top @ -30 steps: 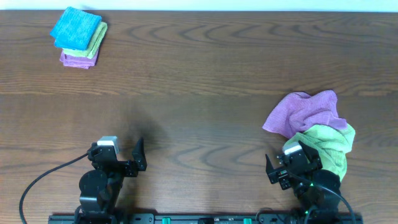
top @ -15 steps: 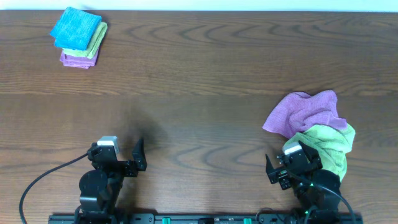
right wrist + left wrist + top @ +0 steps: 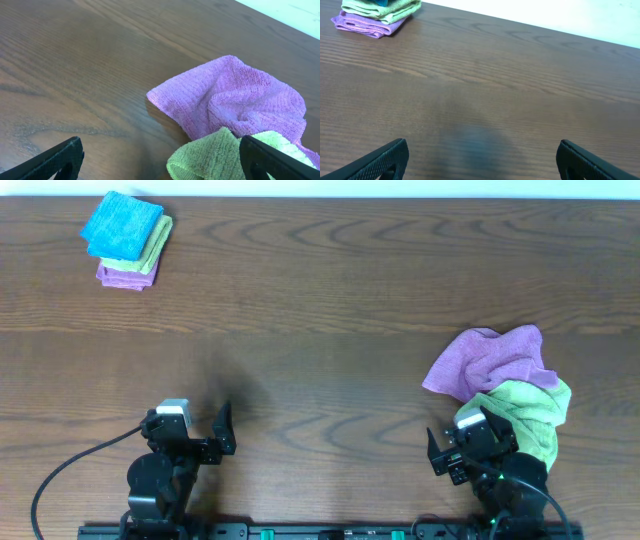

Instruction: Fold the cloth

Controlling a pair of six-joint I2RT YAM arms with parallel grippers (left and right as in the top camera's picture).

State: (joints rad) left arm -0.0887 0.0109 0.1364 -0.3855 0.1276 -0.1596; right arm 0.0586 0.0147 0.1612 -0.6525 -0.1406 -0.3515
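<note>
Fingers (image 3: 380,161) of left gripper (image 3: 192,428) and right gripper (image 3: 468,442) spread wide, empty. Crumpled purple-pink microfibre cloth (image 3: 490,358) sits just beyond right gripper, lime-green cloth (image 3: 528,408) overlapping its near edge. You should pinch the free left corner, drag it clear across the brown wooden tabletop (image 3: 320,330), flatten first.

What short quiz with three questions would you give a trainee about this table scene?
1. True or false: the purple cloth already lies folded flat.
2. Which cloth touches it? A. the lime-green cloth; B. a blue one; C. none.
3. How many folded cloths are in the stack at the far left corner?

Key: 1. False, it lies crumpled. 2. A. 3. Three.
</note>
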